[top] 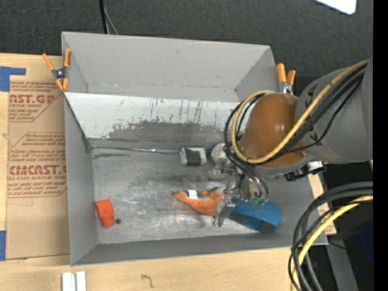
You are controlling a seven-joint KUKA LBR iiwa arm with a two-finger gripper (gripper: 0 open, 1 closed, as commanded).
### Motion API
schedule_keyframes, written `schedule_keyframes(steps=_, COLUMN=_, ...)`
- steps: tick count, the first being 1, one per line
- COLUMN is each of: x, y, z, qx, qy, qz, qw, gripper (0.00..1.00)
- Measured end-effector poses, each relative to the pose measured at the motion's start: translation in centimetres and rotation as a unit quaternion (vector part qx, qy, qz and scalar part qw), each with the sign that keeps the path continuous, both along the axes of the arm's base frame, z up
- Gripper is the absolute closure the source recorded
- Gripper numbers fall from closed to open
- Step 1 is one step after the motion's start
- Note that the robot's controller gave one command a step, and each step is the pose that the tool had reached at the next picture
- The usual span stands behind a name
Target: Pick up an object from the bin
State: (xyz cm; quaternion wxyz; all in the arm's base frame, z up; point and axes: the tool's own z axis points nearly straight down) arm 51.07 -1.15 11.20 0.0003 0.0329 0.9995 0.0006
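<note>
1. Pincer (225, 213) is down low near the floor of the bin (151, 180), the arm reaching in from the right, and its tip sits right where two things meet.
2. Just to the pincer's left, touching or nearly so, lies a long orange piece (203, 204), flat on the floor. Just to its right lies a chunky blue thing (259, 216).
3. Released or clenched? I cannot tell; the wrist and its cables cover the tip.
4. Progress call: the approach looks done, but the pick does not. Nothing is visibly held, and both neighbours look to be resting on the bin floor. Closing on one of them, probably the orange piece or the blue thing, and lifting it clear are left.
5. Farther off, beyond the pincer towards the back wall, sits a small grey cylinder (193, 156). Well away to the pincer's left, a small orange block (105, 213) lies alone near the left wall.
6. Writing: the orange piece carries a small white patch (192, 194) on the end away from the pincer, perhaps a label, but it is too small to read. No brand or lettering can be made out on the blue thing, the cylinder or the block.
</note>
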Motion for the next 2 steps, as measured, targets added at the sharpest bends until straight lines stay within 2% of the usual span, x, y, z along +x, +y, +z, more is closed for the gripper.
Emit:
schedule_keyframes(steps=1, x=-1.15, y=-0.23, z=-4.29, qx=-0.001, qy=-0.0033, qz=0.025, qw=0.9997, gripper=0.00)
schedule_keyframes(steps=2, x=-0.83, y=-0.14, z=-3.96, qx=0.000, qy=-0.0060, qz=-0.010, qw=0.9999, gripper=1.00)
